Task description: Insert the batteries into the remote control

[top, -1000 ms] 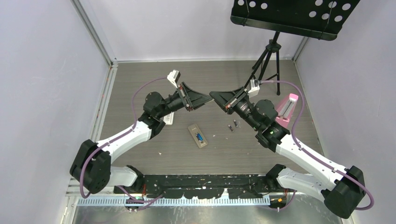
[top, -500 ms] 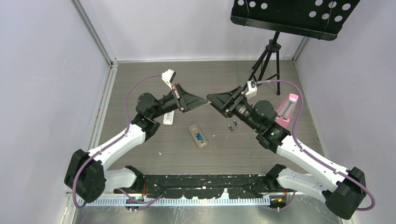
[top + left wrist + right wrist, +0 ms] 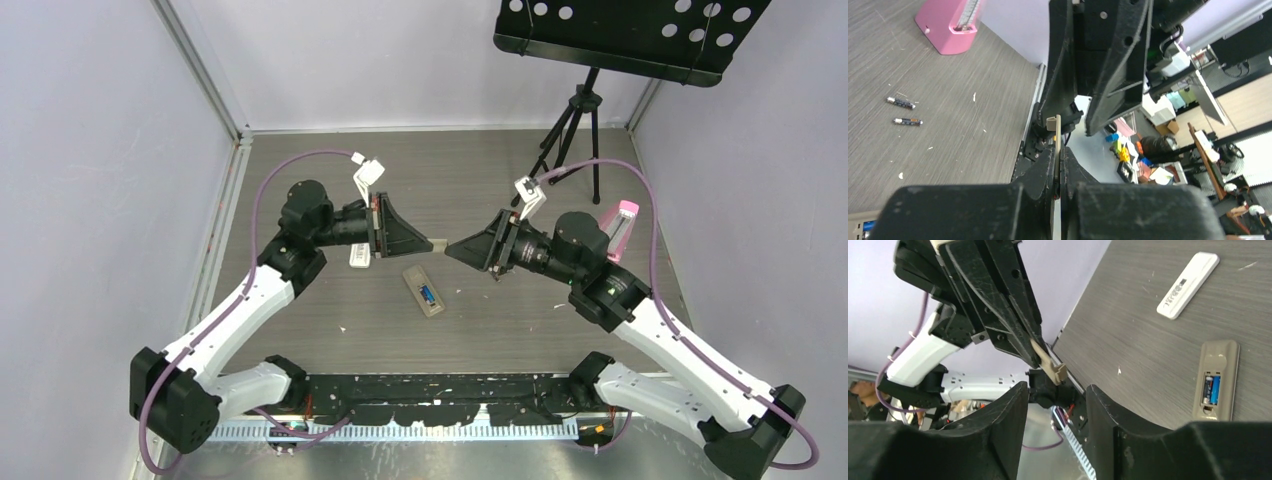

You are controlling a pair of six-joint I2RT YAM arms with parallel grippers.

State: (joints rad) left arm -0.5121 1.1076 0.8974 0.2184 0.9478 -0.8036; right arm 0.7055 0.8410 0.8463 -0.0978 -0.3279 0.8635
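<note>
The remote control [image 3: 424, 291] lies face down mid-table, tan, with its battery recess open and a bluish battery [image 3: 1211, 389] inside. Two more batteries [image 3: 900, 102] [image 3: 908, 121] lie loose on the floor of the table, hidden under the right arm in the top view. Above the table, my left gripper [image 3: 430, 243] is shut on a thin beige battery cover [image 3: 1053, 125], held edge-on between the pads. My right gripper [image 3: 452, 250] faces it tip to tip, open, with the cover's end [image 3: 1050, 367] just beyond its fingers and not touching them.
A plain white bar with a dark label [image 3: 360, 256] lies left of the remote, under the left arm. A pink wedge-shaped object [image 3: 620, 222] stands at the right. A black music stand on a tripod [image 3: 580, 110] rises at the back right.
The left gripper closed on the beige cover. The right gripper opened, let it go and moved toward the front of the table. Both grippers came nearer and lower.
</note>
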